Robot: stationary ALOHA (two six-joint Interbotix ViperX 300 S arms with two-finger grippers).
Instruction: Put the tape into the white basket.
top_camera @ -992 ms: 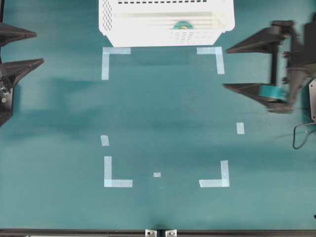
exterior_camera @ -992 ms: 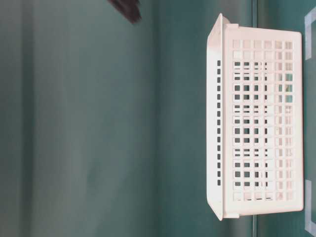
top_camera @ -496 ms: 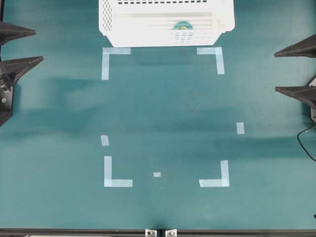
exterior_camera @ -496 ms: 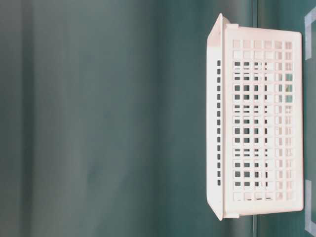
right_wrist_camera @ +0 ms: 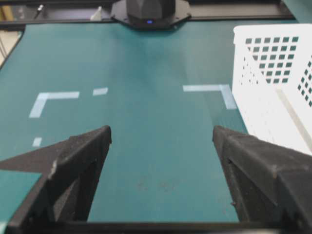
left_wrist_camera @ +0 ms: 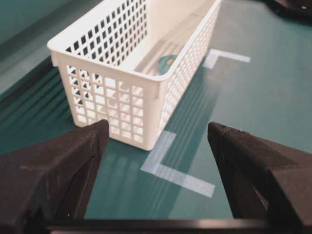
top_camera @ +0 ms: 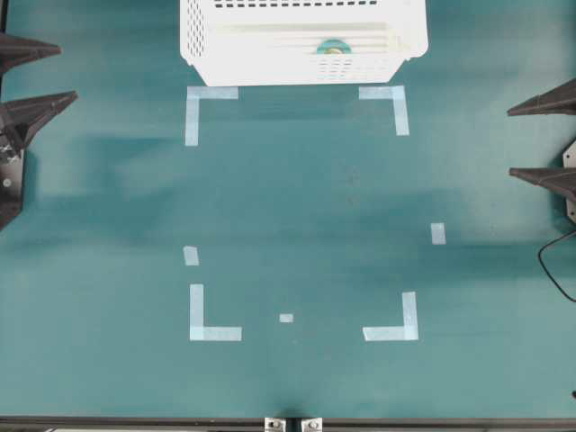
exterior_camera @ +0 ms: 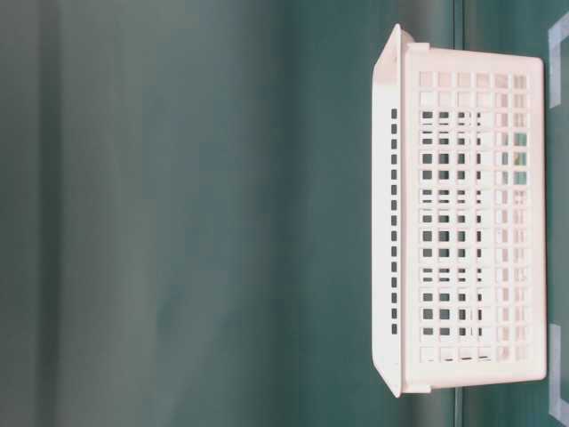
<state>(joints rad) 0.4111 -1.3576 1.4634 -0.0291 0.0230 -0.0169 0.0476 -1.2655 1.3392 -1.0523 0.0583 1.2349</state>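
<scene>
Our right gripper [top_camera: 543, 141] sits at the right edge of the overhead view with its jaws spread wide and nothing between them; in its own wrist view we see only bare mat between the two dark fingers [right_wrist_camera: 73, 165]. Our left gripper [top_camera: 36, 76] is at the left edge, jaws just as wide apart, also empty and touching nothing.

Working down in size: the green table [top_camera: 306, 207] carries only pale corner marks [top_camera: 211, 317] across its middle. The white basket [top_camera: 202, 54] stands upright at the far edge, just beyond the two upper corner marks. The tape [top_camera: 333, 45] lies flat on the basket floor, near the wall facing the table's centre; we also glimpse it over the rim in the left wrist view [left_wrist_camera: 166, 62].

We judge the task done, so the step in hand is simply parking. Doing it well means we keep both arms well apart from the basket, avoid nudging its walls, and leave the jaws open.
</scene>
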